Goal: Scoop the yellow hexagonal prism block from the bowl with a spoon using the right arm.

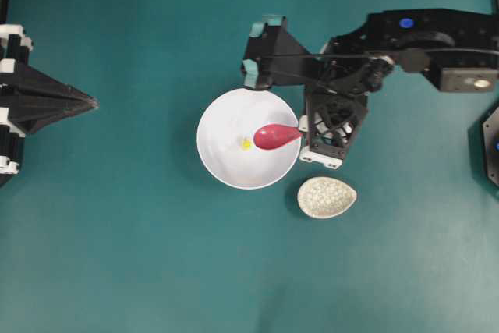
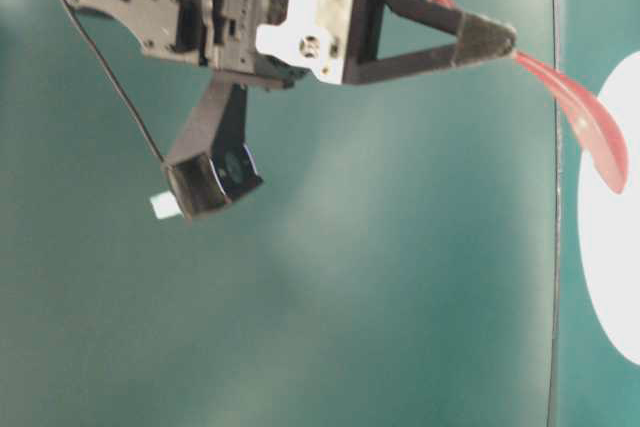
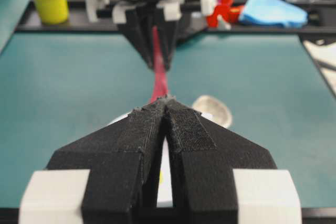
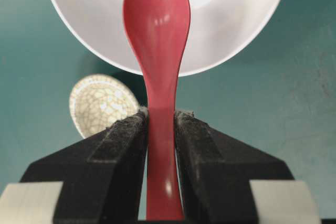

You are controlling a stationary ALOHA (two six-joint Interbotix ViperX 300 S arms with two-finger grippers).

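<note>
One risk: our right gripper (image 4: 161,124) pinches the spoon (image 4: 157,51) handle; its scoop could flick the tiny yellow hexagonal prism block (image 1: 246,143) away; our left gripper (image 3: 167,109) sits pressed together.

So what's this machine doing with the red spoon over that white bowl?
The right arm's claw is clamped on the handle of the red spoon and holds its scoop over the white bowl, beside a tiny yellow block lying inside. The block is not in the spoon yet, so the scooping is still to come. A speckled egg-shaped dish sits on the table next to the bowl. The left claw is shut, holds nothing, and is off to the side.
</note>
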